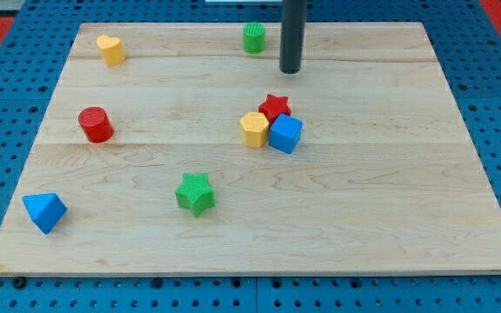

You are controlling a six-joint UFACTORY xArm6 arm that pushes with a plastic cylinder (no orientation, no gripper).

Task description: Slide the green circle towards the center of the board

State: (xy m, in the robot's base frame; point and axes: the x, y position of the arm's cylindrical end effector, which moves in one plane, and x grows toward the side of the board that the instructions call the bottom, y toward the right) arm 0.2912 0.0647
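The green circle [253,37] stands near the top edge of the wooden board [390,200], a little left of the board's middle line. My tip [290,70] is the lower end of a dark rod coming down from the view's top. It sits just right of and slightly below the green circle, with a small gap between them.
A red star [275,106], a yellow hexagon [254,129] and a blue cube [285,134] cluster near the centre. A green star [196,193] lies lower left, a red cylinder [96,124] at left, a yellow heart [110,49] at top left, a blue triangle [44,211] at bottom left.
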